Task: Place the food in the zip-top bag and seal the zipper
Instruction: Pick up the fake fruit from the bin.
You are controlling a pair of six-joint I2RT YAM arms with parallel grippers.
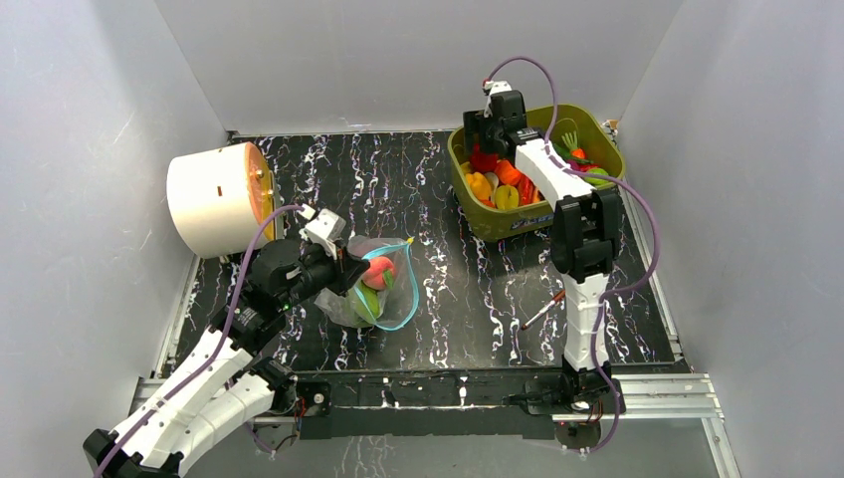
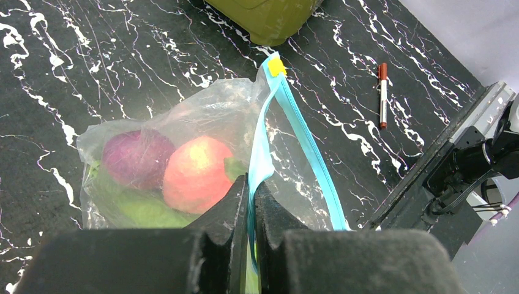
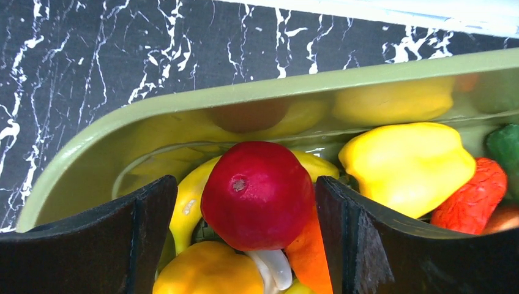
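Left gripper (image 2: pixel 251 184) jaws clamped the floppy bag (image 2: pixel 202 116) by its zipper (image 2: pixel 306 141). Right gripper (image 3: pixel 245 184) jaws stood wide astride a radish (image 3: pixel 257 193), tub (image 1: pixel 495 225) at 1 o'clock; likely light, slick: squeeze its middle.

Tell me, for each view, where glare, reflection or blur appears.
Top external: even light, all sharp, no strong glare. Left wrist: pale sheen on the zip-top bag; the left pincer close and slightly soft. Right wrist: the glossy tub wall mirrors yellow food.

One bag (image 2: pixel 220 107), three toy foods (image 2: pixel 197 171) inside; one tub (image 3: pixel 245 92), perhaps ten more; one pen (image 2: pixel 382 95).
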